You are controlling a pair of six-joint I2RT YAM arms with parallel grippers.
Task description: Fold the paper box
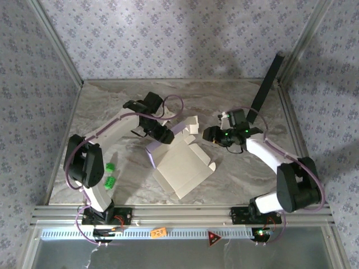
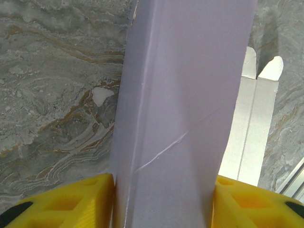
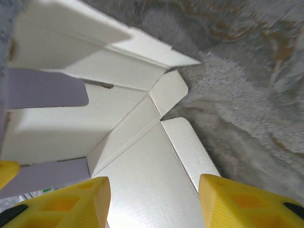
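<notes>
The paper box (image 1: 182, 168) lies half folded in the middle of the table, beige inside facing up, with a lavender wall raised along its left side. My left gripper (image 1: 164, 136) is at that wall's middle. In the left wrist view the lavender panel (image 2: 180, 95) runs between the yellow fingers (image 2: 85, 199), which press on both of its sides, so the left gripper (image 2: 164, 183) is shut on it. My right gripper (image 1: 208, 134) hovers at the box's far right flaps. It stands open (image 3: 154, 183) over the beige panel (image 3: 142, 142), with nothing pinched.
A long black panel (image 1: 266, 84) leans in the back right corner. Small green blocks (image 1: 110, 174) lie near the left arm's base. Metal frame rails (image 1: 168, 214) edge the marble table, and wallpapered walls close it in.
</notes>
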